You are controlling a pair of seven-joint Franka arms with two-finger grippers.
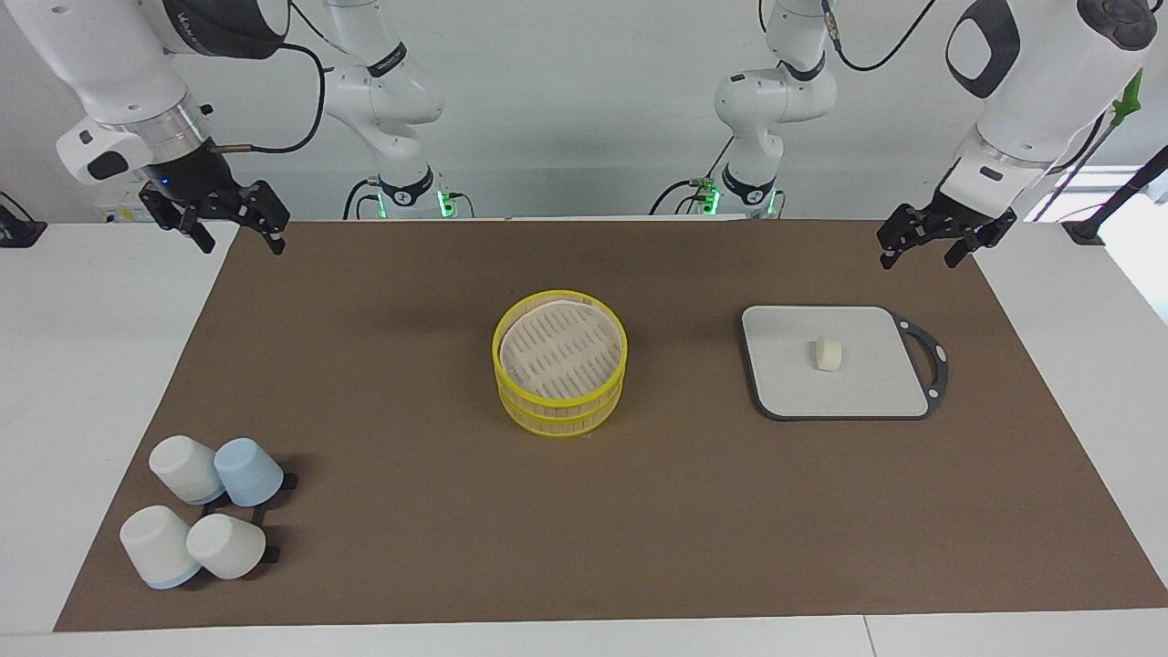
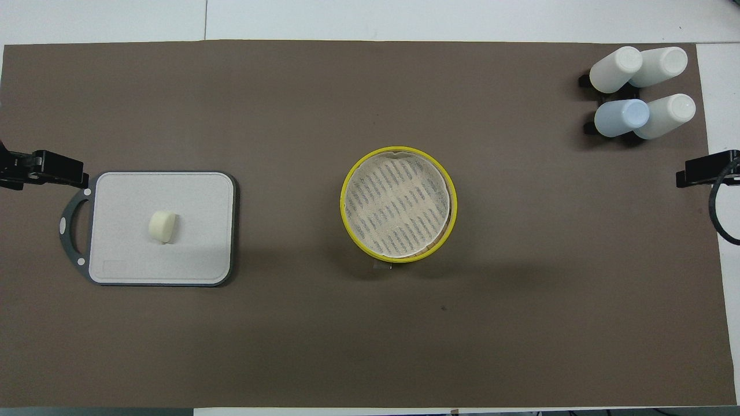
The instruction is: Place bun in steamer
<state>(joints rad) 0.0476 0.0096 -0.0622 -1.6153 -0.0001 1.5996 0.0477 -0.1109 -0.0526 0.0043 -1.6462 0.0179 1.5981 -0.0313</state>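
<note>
The bun, a small cream-white stub, lies near the middle of a grey board toward the left arm's end of the table. The yellow two-tier steamer stands at the table's middle, and its slatted floor is bare. My left gripper hangs open over the mat's edge close to the board's handle, apart from the bun. My right gripper hangs open over the mat's edge at the right arm's end, holding nothing.
Several upturned cups, white and one pale blue, sit on a dark rack at the right arm's end, farther from the robots than the steamer. A brown mat covers the table.
</note>
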